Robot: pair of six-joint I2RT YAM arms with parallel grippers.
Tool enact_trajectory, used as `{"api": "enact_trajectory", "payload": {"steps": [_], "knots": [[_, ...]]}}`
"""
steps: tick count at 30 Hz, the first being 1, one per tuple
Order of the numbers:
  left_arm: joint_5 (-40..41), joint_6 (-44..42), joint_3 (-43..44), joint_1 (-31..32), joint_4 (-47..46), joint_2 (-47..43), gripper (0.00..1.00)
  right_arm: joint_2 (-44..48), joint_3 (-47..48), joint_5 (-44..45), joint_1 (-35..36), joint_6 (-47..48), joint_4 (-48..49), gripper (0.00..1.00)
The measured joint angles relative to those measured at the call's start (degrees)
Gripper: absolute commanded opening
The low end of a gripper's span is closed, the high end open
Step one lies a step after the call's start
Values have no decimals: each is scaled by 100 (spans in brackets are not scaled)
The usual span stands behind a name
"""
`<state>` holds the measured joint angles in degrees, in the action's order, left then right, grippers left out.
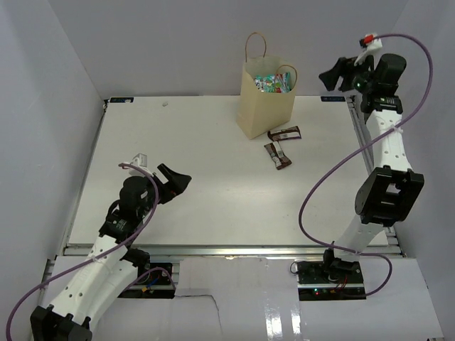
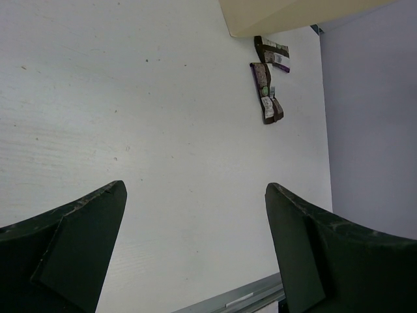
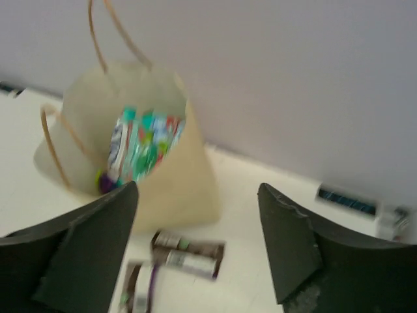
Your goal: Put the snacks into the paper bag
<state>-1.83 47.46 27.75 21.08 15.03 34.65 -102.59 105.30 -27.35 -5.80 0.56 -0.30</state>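
Observation:
The paper bag (image 1: 264, 106) stands upright at the back middle of the table, with green and teal pouches (image 1: 274, 83) showing inside; it also shows in the right wrist view (image 3: 169, 176). Two thin dark brown bars lie on the table by its right front corner, one (image 1: 285, 133) beside the bag, the other (image 1: 278, 155) nearer me; both show in the left wrist view (image 2: 266, 91) and blurred in the right wrist view (image 3: 189, 254). My right gripper (image 1: 340, 73) is open and empty, raised right of the bag. My left gripper (image 1: 175, 182) is open and empty at the front left.
White walls close the table in at the back and both sides. A metal rail (image 1: 227, 250) runs along the near edge. Purple cables loop beside both arms.

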Motion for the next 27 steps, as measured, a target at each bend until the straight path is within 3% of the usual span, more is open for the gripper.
{"api": "enact_trajectory", "payload": {"steps": [3,6,8,10,15,18,21,27], "knots": [[-66,0,0,0,-85,214,98,120,-946,-841,-326,-262,-667,75],[-144,-2,0,0,-142,439,98,-227,-1432,-894,39,70,-1657,79],[-210,-4,4,0,-192,599,98,-498,-1681,-623,494,238,-2111,92],[-262,-2,9,0,-229,717,98,-719,-1917,-138,1012,376,-2400,97],[-348,7,13,0,-286,774,98,-881,-2391,1394,2083,518,-2490,97],[-356,48,13,0,-286,656,98,-966,-2468,2107,2354,579,-2339,91],[-354,90,11,0,-282,483,98,-1104,-2553,2667,2433,634,-2162,77],[-354,151,-2,0,-284,404,98,-1158,-2736,2992,2420,756,-1912,41]]}}
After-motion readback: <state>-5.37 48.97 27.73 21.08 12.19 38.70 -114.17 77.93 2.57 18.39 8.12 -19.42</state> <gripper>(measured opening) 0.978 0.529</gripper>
